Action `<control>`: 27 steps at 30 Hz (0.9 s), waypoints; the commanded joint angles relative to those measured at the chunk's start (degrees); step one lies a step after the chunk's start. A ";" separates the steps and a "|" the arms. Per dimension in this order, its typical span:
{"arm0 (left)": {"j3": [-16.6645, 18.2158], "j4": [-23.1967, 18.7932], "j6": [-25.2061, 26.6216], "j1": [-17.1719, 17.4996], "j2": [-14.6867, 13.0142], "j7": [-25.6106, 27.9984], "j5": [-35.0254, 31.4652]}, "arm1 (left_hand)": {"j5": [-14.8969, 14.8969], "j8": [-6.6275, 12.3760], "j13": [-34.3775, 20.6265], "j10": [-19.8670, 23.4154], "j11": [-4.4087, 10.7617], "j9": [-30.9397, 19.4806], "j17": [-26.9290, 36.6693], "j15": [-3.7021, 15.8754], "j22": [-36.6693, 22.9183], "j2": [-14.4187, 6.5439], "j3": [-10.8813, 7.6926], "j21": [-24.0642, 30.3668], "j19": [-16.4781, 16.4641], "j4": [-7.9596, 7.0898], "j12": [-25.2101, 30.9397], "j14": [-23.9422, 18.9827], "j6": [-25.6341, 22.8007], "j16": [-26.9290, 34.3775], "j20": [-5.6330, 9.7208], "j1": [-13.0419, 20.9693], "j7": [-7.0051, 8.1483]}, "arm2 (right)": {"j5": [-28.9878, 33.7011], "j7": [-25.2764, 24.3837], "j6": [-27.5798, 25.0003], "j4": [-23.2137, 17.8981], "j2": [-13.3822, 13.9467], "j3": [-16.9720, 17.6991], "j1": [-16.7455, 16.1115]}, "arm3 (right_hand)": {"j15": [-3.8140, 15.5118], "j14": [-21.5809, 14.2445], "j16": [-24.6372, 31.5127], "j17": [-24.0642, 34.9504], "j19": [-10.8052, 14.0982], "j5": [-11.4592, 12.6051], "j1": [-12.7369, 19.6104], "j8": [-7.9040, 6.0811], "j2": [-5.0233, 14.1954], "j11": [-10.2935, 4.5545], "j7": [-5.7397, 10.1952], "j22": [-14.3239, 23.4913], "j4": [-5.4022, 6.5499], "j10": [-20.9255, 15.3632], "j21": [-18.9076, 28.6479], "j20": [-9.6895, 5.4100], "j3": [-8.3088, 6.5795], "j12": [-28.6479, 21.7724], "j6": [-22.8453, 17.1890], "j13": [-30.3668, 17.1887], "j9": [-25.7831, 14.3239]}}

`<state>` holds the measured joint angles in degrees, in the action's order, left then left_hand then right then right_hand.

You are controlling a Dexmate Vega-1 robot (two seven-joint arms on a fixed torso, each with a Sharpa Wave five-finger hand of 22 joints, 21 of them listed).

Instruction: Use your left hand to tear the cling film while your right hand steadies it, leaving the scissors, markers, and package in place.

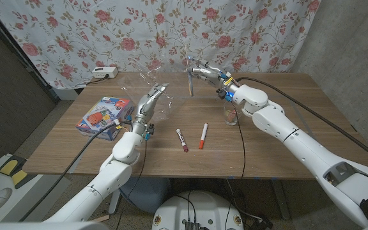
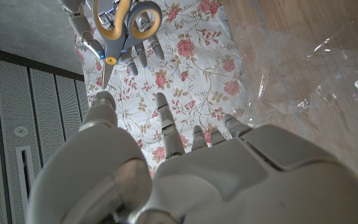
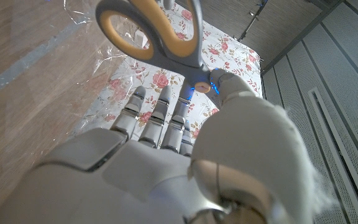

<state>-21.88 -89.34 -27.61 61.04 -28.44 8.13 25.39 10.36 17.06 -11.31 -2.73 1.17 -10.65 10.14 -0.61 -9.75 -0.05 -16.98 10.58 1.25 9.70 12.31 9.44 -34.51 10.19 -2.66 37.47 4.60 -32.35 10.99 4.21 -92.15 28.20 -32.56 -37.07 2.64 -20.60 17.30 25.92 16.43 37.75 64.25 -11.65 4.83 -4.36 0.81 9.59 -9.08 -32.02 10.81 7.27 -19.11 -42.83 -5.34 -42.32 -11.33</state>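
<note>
My left hand (image 1: 149,107) is raised over the table's left middle and is open near a crumpled sheet of clear cling film (image 1: 147,78), which spreads above and beside its fingers. That film (image 2: 328,81) lies close past the left hand (image 2: 197,168). My right hand (image 1: 207,71) is raised at the back middle and grips the scissors (image 1: 191,83), handles pointing down beside the film. The yellow and grey scissor handles (image 3: 154,37) hang below the right hand's fingers (image 3: 160,112), and the scissors (image 2: 129,18) face my left hand. Two markers (image 1: 183,139) (image 1: 203,135) lie on the table.
A colourful package (image 1: 103,116) lies at the table's left, beside my left arm. A clear glass (image 1: 231,116) stands under my right forearm. A white power strip (image 1: 104,72) sits at the back left edge. A floral curtain (image 1: 171,32) hangs behind the table.
</note>
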 commanded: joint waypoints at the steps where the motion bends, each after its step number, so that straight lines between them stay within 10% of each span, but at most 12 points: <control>1: -0.65 -0.34 -0.07 -0.17 -0.06 -0.34 -0.55 | 0.24 0.58 -0.23 0.12 0.82 -0.09 0.01 0.31 -0.13 0.14 -0.18 0.25 -0.11 -0.51 0.40 0.11 -1.60 0.32 -0.31 0.71 -0.30 | 0.21 -0.07 -0.11 -0.45 -0.12 -0.57 -0.18 | 7.82 -0.46 -0.24 0.18 -0.09 0.25 0.39 0.07 0.36 -6.29 0.18 0.21 -0.02 -6.18 0.14 0.07 0.00 -0.42 -0.52 -0.15 -0.08; 27: -1.68 -0.41 1.07 -0.70 -0.03 0.03 -1.71 | 0.22 -0.22 -0.19 0.83 0.99 -0.05 -0.02 -0.04 -0.14 -0.74 -0.60 0.30 -0.21 -0.66 0.67 -0.15 -4.15 0.41 -0.68 2.71 -1.15 | -0.56 0.06 0.30 -0.31 -0.77 -0.65 -0.69 | 7.92 -0.65 -0.56 0.50 -0.14 0.50 0.40 0.21 0.45 -6.48 0.29 0.22 0.08 -6.07 0.16 -0.07 0.20 -0.76 -0.85 -0.07 -0.09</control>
<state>-23.20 -90.09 -26.91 60.68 -28.57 8.04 23.96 10.37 17.06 -11.31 -2.34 2.14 -10.67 10.14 -0.61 -9.74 -0.69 -17.46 10.59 1.03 9.23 12.74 9.43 -38.18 10.20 -2.88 39.61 3.59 -32.49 11.04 4.26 -92.48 27.74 -33.21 -37.49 2.34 -20.91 16.83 26.18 16.44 37.94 64.26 -11.41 4.84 -4.36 1.11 9.73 -9.08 -32.03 10.81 7.27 -19.11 -43.26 -5.65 -42.32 -11.32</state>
